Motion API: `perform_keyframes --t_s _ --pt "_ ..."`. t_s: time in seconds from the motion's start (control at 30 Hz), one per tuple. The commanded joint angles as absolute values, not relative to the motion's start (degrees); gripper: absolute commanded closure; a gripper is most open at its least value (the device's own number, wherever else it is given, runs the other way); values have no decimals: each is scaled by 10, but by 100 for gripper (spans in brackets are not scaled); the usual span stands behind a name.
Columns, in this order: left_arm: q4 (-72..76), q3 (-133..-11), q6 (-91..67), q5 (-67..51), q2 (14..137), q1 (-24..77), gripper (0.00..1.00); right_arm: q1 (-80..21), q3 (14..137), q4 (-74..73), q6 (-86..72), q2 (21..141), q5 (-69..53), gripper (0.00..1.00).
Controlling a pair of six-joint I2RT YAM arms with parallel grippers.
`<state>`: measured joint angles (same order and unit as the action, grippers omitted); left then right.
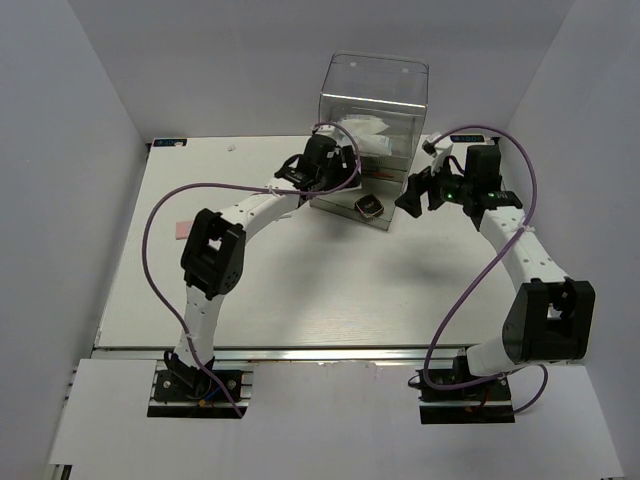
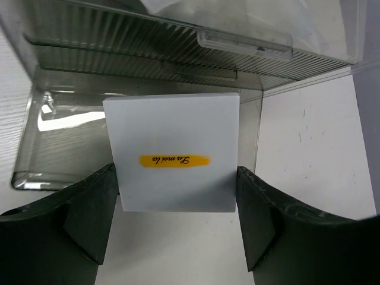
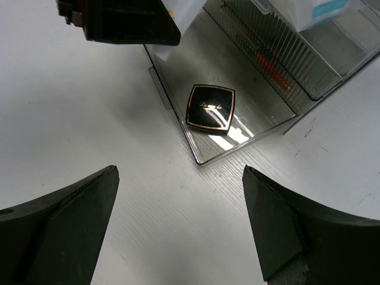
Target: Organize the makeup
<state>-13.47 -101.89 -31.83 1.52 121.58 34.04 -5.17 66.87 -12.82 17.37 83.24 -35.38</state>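
My left gripper (image 2: 177, 202) is shut on a white flat square with an orange mark (image 2: 173, 151), gripped by its two sides and held over the pulled-out bottom drawer (image 2: 59, 148) of the clear acrylic box. In the top view the left gripper (image 1: 335, 180) is at the box's front left. A black square compact (image 3: 210, 107) lies in that drawer and also shows in the top view (image 1: 368, 207). My right gripper (image 3: 181, 219) is open and empty above the table, just in front of the drawer's corner; in the top view it (image 1: 415, 195) is to the right of the box. Red sticks (image 3: 270, 62) show behind a ribbed drawer front.
The tall clear acrylic drawer box (image 1: 375, 100) stands at the back centre, with white-blue packets (image 3: 323, 9) in an upper drawer. A pink square (image 1: 182, 230) lies on the table at the left. Grey walls close in both sides.
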Motion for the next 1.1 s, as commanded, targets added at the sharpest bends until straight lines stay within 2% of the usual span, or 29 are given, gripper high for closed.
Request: perform_keyframes --t_s 0.0,0.07,0.17,0.2,0.23,0.3,0.33,0.53,0.57,0.63,0.67,0.93,1.07 --pt "-98 -1066 -321 11 1234 351 82 -41 655 -104 160 811 -365 11" --pt "-102 -1077 -309 15 1246 356 81 -40 649 -101 158 809 -366 11" --pt "-120 -1091 -288 33 1265 361 72 -34 646 -101 158 808 -368 11" --pt "-121 -1089 -284 39 1267 362 67 -33 644 -100 159 809 -369 11" --pt "-122 -1085 -282 45 1269 362 56 -32 643 -101 160 809 -369 11" --pt "-122 -1078 -275 54 1274 362 47 -32 642 -101 166 811 -374 11" --pt "-122 -1077 -272 57 1275 362 38 -32 642 -101 168 814 -375 11" --pt "-119 -1078 -271 60 1281 362 22 -32 642 -122 189 826 -397 11" --pt "-118 -1079 -272 60 1280 362 14 -32 643 -130 192 828 -402 11" --pt "-119 -1083 -271 59 1279 362 12 -33 646 -139 203 833 -411 11" --pt "-120 -1084 -272 59 1278 362 2 -33 649 -147 205 836 -421 11" --pt "-116 -1074 -272 60 1247 362 2 -58 679 -192 242 866 -431 11" --pt "-147 -1083 -272 79 1219 359 2 -110 699 -200 266 874 -404 11"
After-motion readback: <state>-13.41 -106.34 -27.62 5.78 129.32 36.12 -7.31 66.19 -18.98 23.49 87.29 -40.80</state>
